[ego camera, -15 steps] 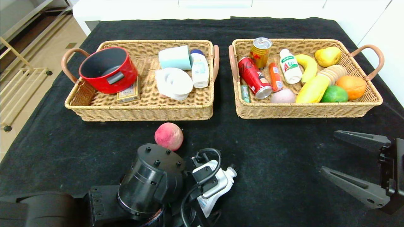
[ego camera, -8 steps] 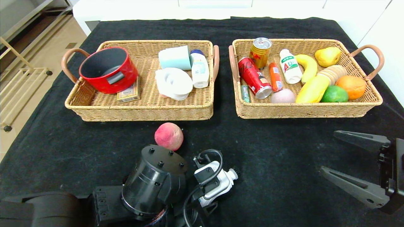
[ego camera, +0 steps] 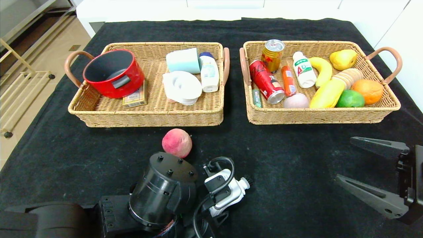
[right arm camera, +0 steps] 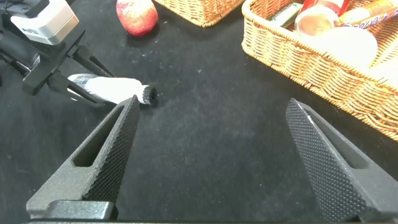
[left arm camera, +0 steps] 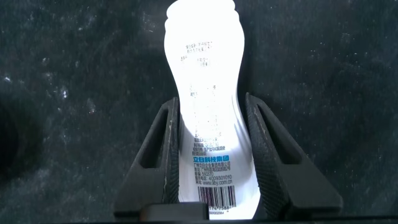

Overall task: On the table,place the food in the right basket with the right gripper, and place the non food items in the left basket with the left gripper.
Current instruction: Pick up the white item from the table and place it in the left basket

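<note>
Left gripper (left arm camera: 208, 162) low at the near edge of the black cloth-covered table (ego camera: 290, 155), black fingers (left arm camera: 158, 155) pinching the white waisted plastic bottle (left arm camera: 208, 118) lying flat on it. Pink-red peach (ego camera: 176, 142) sits just beyond, near the tan wicker left basket (ego camera: 148, 115). Right gripper (ego camera: 366, 168) hovers near-right, fingers spread, holding nothing.

We see a white waisted bottle (left arm camera: 208, 134) with a barcode and black bristly tip lying flat on the black table (ego camera: 290, 158), and a pink-red peach (ego camera: 176, 142) resting nearby before the left basket (ego camera: 148, 115)
</note>
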Tool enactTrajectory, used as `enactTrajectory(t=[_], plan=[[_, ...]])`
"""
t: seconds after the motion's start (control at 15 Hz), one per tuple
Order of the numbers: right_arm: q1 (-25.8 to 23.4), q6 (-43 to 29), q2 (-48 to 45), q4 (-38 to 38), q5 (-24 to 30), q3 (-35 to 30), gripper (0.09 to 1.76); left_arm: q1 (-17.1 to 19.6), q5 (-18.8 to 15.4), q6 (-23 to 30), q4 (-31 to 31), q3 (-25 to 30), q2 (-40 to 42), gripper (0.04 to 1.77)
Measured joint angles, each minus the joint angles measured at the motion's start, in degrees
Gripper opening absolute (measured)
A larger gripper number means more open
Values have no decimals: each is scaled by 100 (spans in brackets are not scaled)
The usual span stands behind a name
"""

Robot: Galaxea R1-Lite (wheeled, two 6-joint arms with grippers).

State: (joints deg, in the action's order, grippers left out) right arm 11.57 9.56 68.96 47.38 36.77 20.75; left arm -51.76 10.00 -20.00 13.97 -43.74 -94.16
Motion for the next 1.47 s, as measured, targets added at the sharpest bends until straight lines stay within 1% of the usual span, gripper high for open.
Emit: enactTrajectory(t=[0.2,0.4,0.53,0.73,1.07,1.2,1.47], plan=[[0,-2,-4,0,0,0,171,5,-5,35,2,-5,0,75],[0,-6,-4,2,0,6,171,15,-99,333,41,-17,59,73],[-2,-2,-4,2,-2,13,171,41,-197,416,356,17,124,71],[-30,-5,-4,2,0,15,171,174,-232,564,463,-49,199,62],[-33,6,-4,2,0,9,171,468,-250,1006,452,-325,362,61],[-35,2,-4,2,-2,9,171,562,-317,1135,424,-418,430,61],[-35,4,-13,2,0,6,171,700,-341,1254,405,-617,555,61]])
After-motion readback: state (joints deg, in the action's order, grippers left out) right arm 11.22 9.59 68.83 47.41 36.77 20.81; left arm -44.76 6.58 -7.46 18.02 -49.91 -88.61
